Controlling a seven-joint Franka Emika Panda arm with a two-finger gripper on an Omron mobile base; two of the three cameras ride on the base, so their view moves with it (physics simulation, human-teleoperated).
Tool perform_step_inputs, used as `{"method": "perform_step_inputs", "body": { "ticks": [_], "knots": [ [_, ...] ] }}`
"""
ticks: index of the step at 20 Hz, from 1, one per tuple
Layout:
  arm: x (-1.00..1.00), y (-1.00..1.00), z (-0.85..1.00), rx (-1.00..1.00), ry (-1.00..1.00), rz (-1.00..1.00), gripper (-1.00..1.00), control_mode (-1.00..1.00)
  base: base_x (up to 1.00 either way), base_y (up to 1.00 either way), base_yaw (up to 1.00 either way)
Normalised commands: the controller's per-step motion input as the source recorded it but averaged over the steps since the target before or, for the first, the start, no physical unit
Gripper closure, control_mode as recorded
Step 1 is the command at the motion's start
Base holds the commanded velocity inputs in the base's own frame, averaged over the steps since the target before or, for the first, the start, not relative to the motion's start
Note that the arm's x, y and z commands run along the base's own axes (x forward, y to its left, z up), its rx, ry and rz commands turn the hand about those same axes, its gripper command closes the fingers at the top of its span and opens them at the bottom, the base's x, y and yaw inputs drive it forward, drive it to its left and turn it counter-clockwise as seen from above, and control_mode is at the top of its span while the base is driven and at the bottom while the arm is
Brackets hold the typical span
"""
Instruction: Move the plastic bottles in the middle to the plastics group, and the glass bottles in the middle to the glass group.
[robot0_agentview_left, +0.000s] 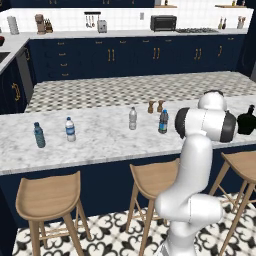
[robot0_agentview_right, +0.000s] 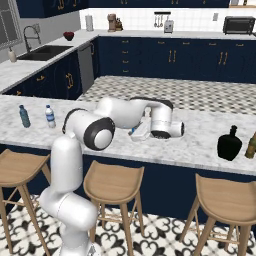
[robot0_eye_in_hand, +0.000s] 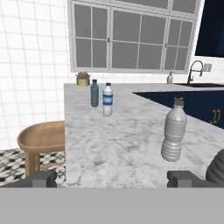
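Note:
Two slim plastic bottles stand mid-counter: a clear greyish one (robot0_agentview_left: 132, 119) (robot0_eye_in_hand: 174, 135) and a dark one with a blue label (robot0_agentview_left: 163, 122). Far left is the plastics group, a teal bottle (robot0_agentview_left: 39, 135) (robot0_agentview_right: 24, 116) (robot0_eye_in_hand: 94, 93) and a clear blue-capped bottle (robot0_agentview_left: 70, 129) (robot0_agentview_right: 50, 116) (robot0_eye_in_hand: 107, 99). The squat black glass bottle (robot0_agentview_left: 246, 121) (robot0_agentview_right: 229, 144) stands far right. My gripper (robot0_eye_in_hand: 113, 179) (robot0_agentview_right: 139, 133) hovers low over the counter and points along it toward the plastics group. It is open and holds nothing. The greyish bottle stands ahead of it, to the right.
Two small brown shakers (robot0_agentview_left: 155, 106) stand at the counter's far edge behind the middle bottles. An olive bottle (robot0_agentview_right: 251, 145) stands beside the black one. Wooden stools (robot0_agentview_left: 47, 195) (robot0_agentview_left: 152, 180) (robot0_agentview_right: 112, 182) line the near side of the marble counter (robot0_agentview_left: 100, 145).

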Motion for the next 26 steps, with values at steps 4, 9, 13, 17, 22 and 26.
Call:
{"method": "perform_step_inputs", "body": {
  "ticks": [4,9,13,17,22,26],
  "knots": [
    [0.15,0.00,-0.09,0.00,0.00,0.00,-1.00,-1.00,0.00,0.00,0.00],
    [0.13,-0.07,-0.06,0.00,0.00,0.00,-1.00,-1.00,0.00,0.00,0.00],
    [0.17,-0.16,-0.10,0.00,0.00,0.00,-1.00,-1.00,0.00,0.00,0.00],
    [0.21,-0.11,-0.12,0.00,0.00,0.00,-1.00,-1.00,0.00,0.00,0.00],
    [0.20,-0.04,-0.10,0.00,0.00,0.00,-1.00,-1.00,0.00,0.00,0.00],
    [0.22,0.00,-0.11,0.00,0.00,0.00,-1.00,-1.00,0.00,0.00,0.00]
  ]
}}
